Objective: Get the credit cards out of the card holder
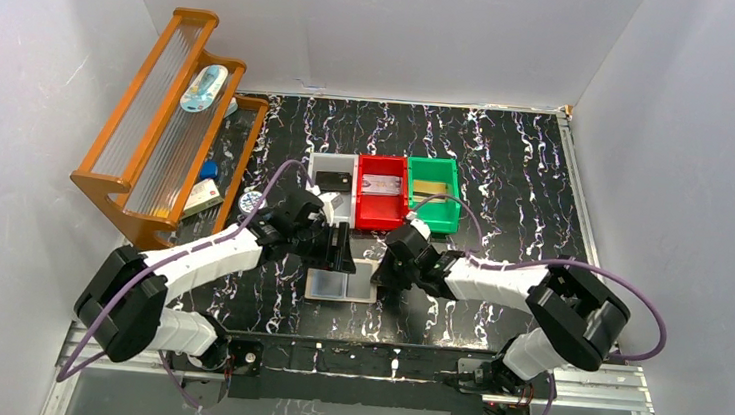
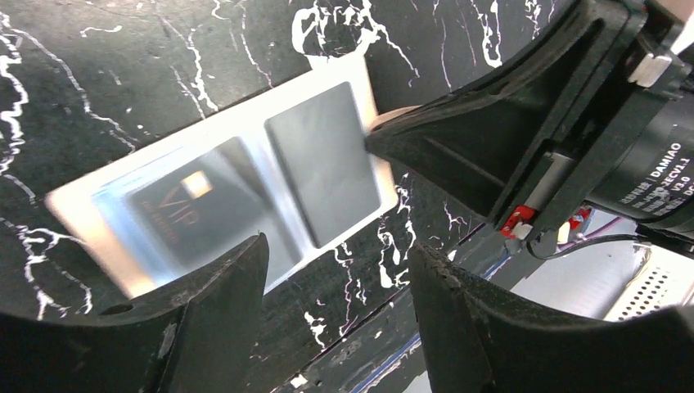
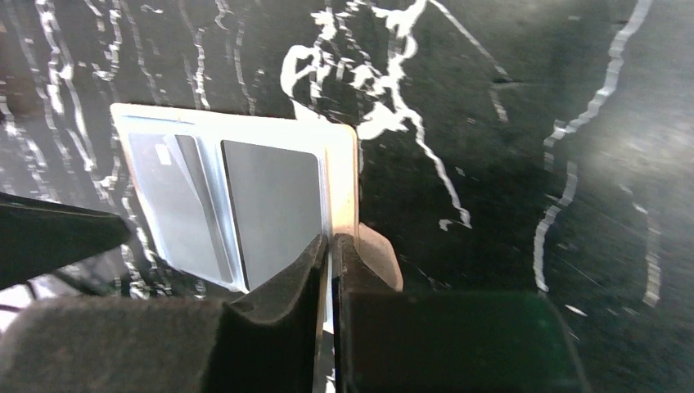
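Right tool [image 3: 330, 246] pinches card holder [image 3: 342, 164] edge.

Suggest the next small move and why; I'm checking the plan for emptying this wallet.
Probably lower the open left jaws onto the dark VIP card in the left pocket and pinch its edge. The tan bifold card holder lies open on the black marbled table with the right jaws shut on its right edge, so it looks pinned.

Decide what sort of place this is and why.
Probably a lab robot test cell: white walls box in a black marbled table, a left arm and right arm are bolted at its near edge, and grey bin, red bin and green bin stand in a row.
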